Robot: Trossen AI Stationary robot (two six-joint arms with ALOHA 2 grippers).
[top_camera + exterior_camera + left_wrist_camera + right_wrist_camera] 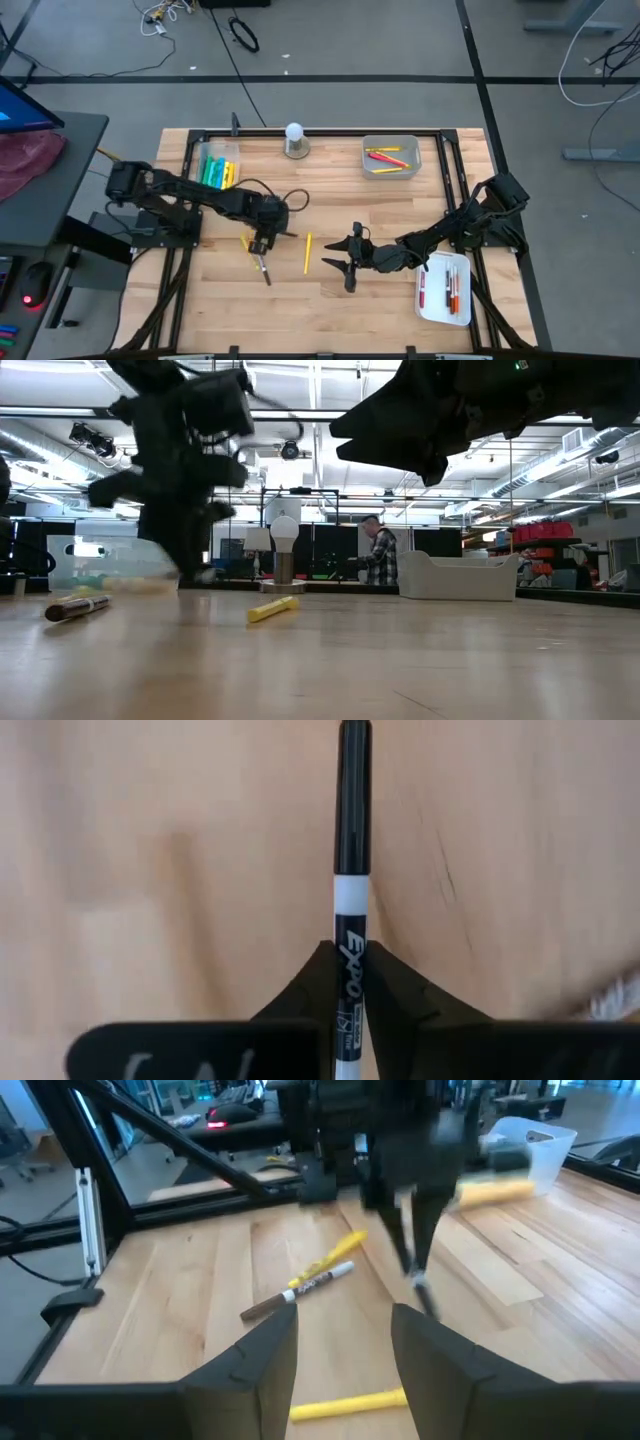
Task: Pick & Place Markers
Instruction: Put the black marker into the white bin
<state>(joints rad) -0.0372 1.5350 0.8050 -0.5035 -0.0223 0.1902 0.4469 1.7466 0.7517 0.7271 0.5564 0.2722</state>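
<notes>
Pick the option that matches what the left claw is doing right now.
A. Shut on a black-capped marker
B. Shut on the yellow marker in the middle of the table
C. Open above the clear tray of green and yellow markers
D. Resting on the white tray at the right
A: the left wrist view shows the left claw pinched shut on the pale body of a black-capped marker, while the yellow marker lies free on the table.

- Marker [352,870] in the dark left claw [350,982]: black cap, white body, white lettering on a black label.
- Loose marker [308,253]: yellow.
- Counter [330,190]: pale wood planks.
</notes>
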